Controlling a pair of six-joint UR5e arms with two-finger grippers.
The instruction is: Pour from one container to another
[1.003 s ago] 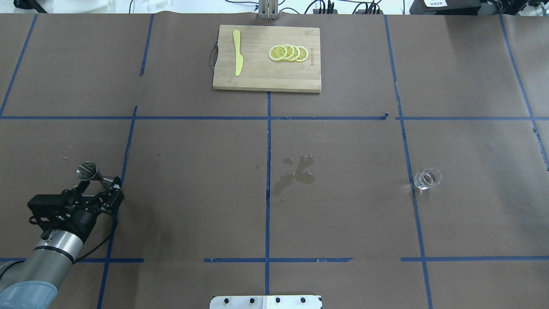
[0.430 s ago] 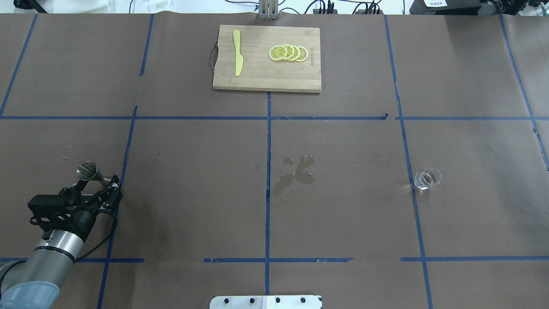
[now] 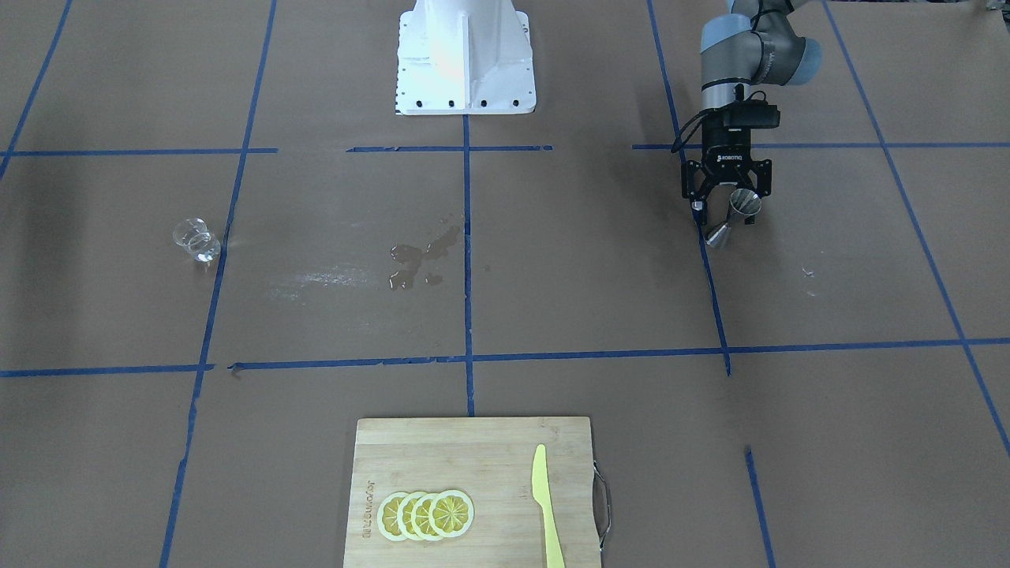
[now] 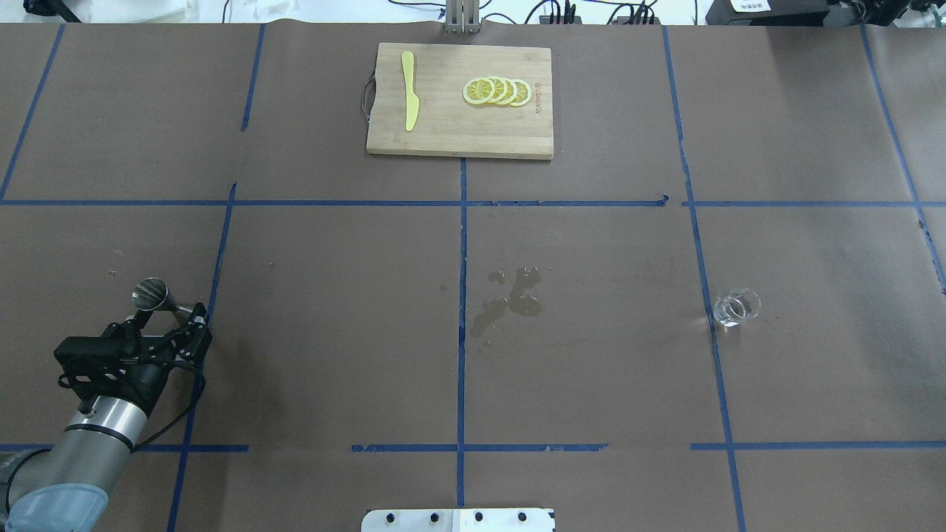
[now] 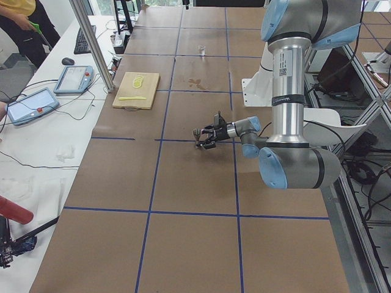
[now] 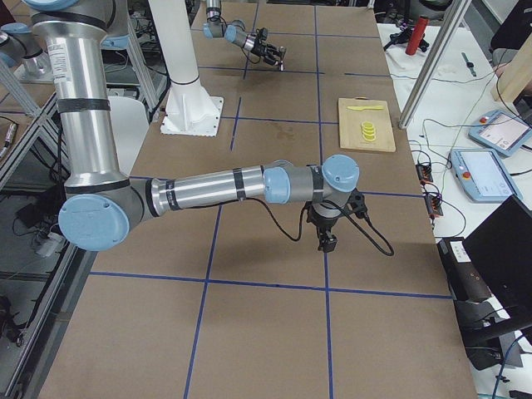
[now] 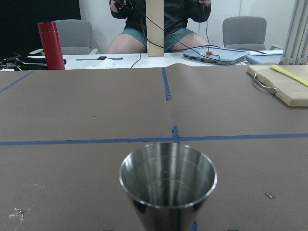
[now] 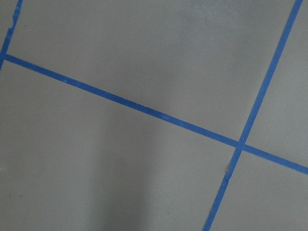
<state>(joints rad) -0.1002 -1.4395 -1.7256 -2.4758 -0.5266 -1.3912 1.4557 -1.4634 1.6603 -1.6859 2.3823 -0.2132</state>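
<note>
The steel jigger stands upright on the brown paper at the table's left side, also seen as the jigger. My left gripper lies low and level, open, with one finger on each side of the jigger's lower half. The left wrist view looks into the jigger's cup; no liquid shows in it. The clear glass cup stands alone far to the right, on its own as the cup. My right gripper points down above bare paper; whether it is open or shut I cannot tell.
A wet spill marks the paper at mid-table. At the far edge a bamboo cutting board carries lemon slices and a yellow knife. A person sits beyond the table's end, by a red bottle.
The left arm has barely moved. The jigger and the glass cup have stayed where they were.
</note>
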